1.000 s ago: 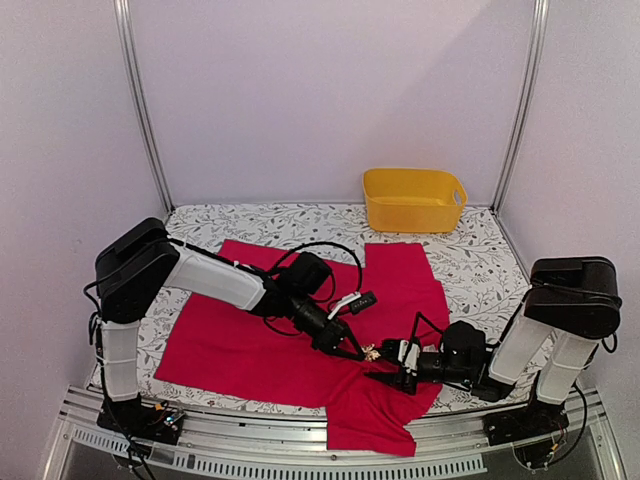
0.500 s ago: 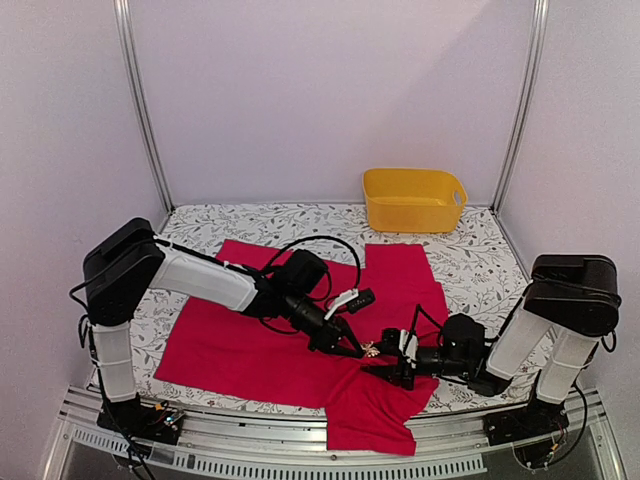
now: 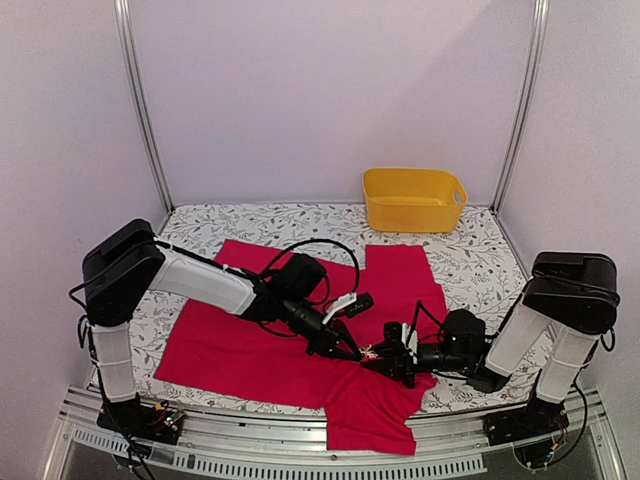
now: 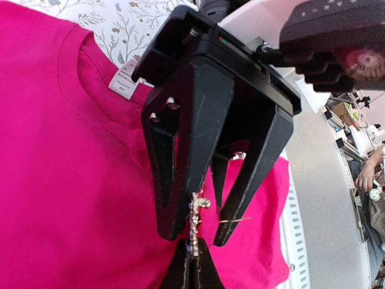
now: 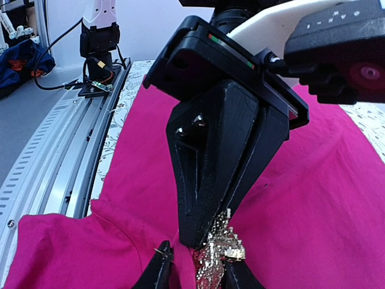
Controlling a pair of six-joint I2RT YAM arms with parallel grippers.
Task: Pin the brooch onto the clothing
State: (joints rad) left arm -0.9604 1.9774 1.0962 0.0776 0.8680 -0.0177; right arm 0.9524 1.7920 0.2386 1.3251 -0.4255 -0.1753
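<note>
The left gripper (image 5: 195, 239) is shut tight on the little silvery brooch (image 5: 219, 248), holding it at its tips low over the front part of the red T-shirt (image 3: 250, 345). The right gripper (image 4: 195, 233) meets it nose to nose, jaws partly apart, one on each side of the brooch, squeezing nothing that I can see. The brooch's thin pin (image 4: 236, 221) pokes sideways toward one right finger (image 4: 240, 192).

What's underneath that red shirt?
A floral tablecloth shows around most of the shirt, so the shirt lies on it. Anything else beneath the fabric is covered and cannot be seen.
</note>
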